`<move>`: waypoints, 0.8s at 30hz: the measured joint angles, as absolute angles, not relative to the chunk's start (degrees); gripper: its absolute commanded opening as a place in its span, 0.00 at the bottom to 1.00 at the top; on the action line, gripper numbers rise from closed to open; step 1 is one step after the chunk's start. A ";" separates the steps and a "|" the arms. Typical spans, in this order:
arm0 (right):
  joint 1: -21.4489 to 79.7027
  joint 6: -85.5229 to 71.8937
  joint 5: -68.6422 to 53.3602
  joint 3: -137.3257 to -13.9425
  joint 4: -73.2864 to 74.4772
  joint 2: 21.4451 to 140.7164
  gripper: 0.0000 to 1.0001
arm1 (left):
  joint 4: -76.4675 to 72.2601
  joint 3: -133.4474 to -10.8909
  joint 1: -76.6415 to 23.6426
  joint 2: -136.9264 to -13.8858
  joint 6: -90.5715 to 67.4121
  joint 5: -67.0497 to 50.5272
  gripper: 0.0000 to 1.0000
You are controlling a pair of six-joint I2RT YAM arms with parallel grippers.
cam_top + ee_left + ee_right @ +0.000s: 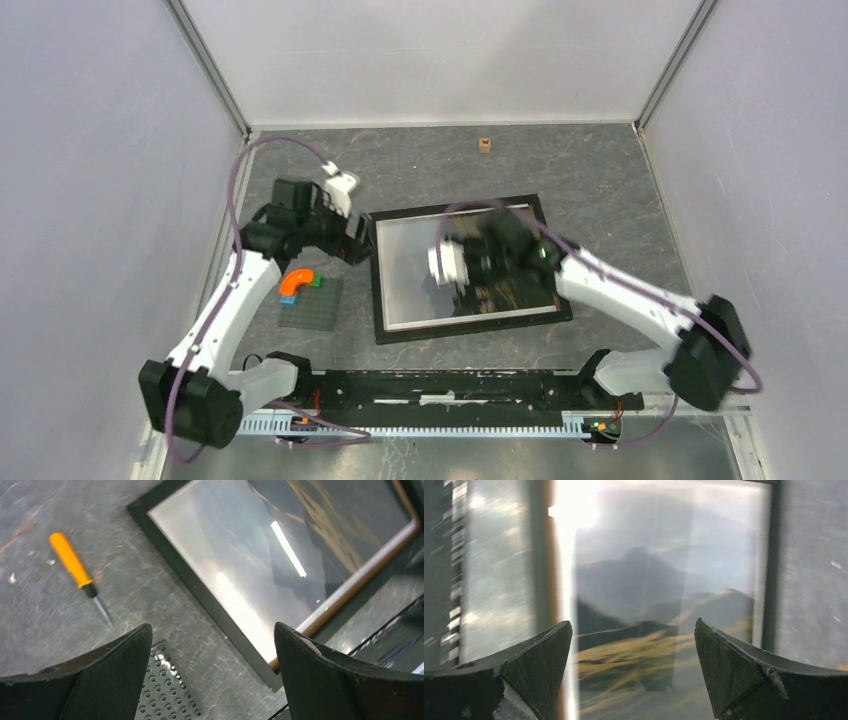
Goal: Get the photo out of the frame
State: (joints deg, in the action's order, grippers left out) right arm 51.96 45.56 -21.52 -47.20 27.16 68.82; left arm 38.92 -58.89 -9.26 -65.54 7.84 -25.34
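Bright, even light falls from overhead, with soft shadows. In the left wrist view, glare streaks lie across the frame [200, 587]. The right wrist view is motion-smeared, with a white flare upper left. From above, the right gripper [455, 270] is blurred.

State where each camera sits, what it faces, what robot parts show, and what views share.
Top external: above and behind, looking down at the table; both arms show, the frame central.
Left wrist: looking down past the open left gripper at the frame's corner, a screwdriver and a baseplate.
Right wrist: looking down through the open right gripper at the photo, blurred.
Shared: all three show the frame.
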 measured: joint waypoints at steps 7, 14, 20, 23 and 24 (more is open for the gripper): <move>27.97 40.73 -33.50 -81.52 34.11 95.74 0.98 | 38.79 -50.33 -33.19 -59.18 17.98 -17.56 1.00; 18.61 34.09 -37.95 -104.64 40.14 118.58 0.98 | 35.35 -43.55 -53.54 -59.92 23.44 -5.87 1.00; 15.59 27.42 -39.48 -107.46 39.16 126.10 0.98 | 30.59 -42.04 -62.22 -65.06 25.85 0.14 1.00; 15.00 25.50 -39.40 -107.46 37.58 127.42 0.98 | 28.16 -41.78 -64.20 -68.12 26.44 1.76 1.00; 14.70 24.64 -39.42 -107.46 36.88 127.96 0.98 | 27.22 -41.80 -64.71 -69.14 26.52 2.07 1.00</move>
